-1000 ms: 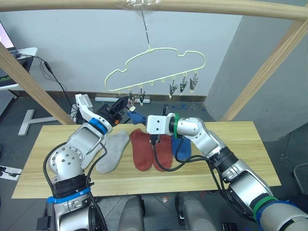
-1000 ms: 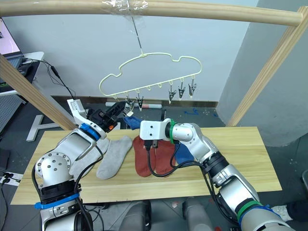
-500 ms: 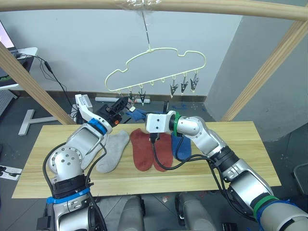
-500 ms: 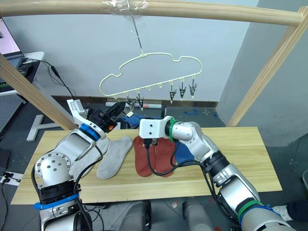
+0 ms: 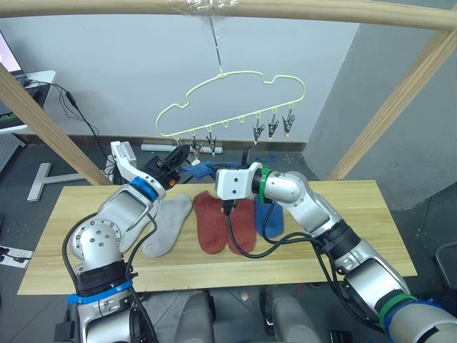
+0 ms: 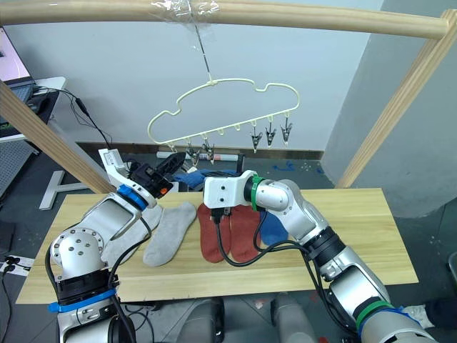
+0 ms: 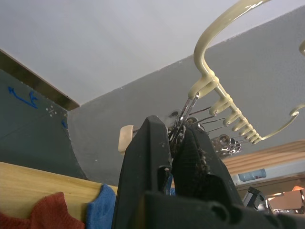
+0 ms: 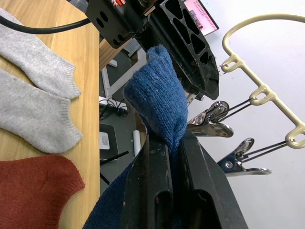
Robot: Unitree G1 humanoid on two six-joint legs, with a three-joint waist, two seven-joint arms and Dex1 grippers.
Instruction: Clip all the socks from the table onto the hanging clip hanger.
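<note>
On the table (image 5: 357, 214) lie grey, red and blue socks (image 5: 214, 221). The clip hanger (image 5: 235, 100) hangs above. The right gripper (image 8: 167, 143) is clamped on a blue sock (image 8: 159, 98), raised just beside the left gripper (image 7: 178, 143), whose fingers pinch the hanger's end clip (image 7: 183, 117).

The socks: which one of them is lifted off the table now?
One blue sock, pinched in the right end effector near the clip hanger. The grey, red and other blue socks lie flat.
</note>
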